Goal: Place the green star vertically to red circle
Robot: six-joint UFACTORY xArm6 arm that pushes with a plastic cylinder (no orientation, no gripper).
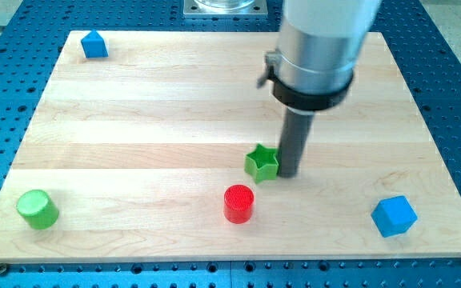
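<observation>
The green star (pixel 262 162) lies on the wooden board, right of centre. The red circle (pixel 238 203), a short red cylinder, stands just below it and slightly to the view's left. My tip (pixel 288 174) sits on the board right against the star's right side, touching or nearly touching it. The rod rises from there to the big grey arm body at the view's top.
A green cylinder (pixel 38 209) stands at the bottom left. A blue cube (pixel 394 216) lies at the bottom right. A small blue block (pixel 94 45) sits at the top left corner. The board (pixel 134 120) ends on a blue perforated table.
</observation>
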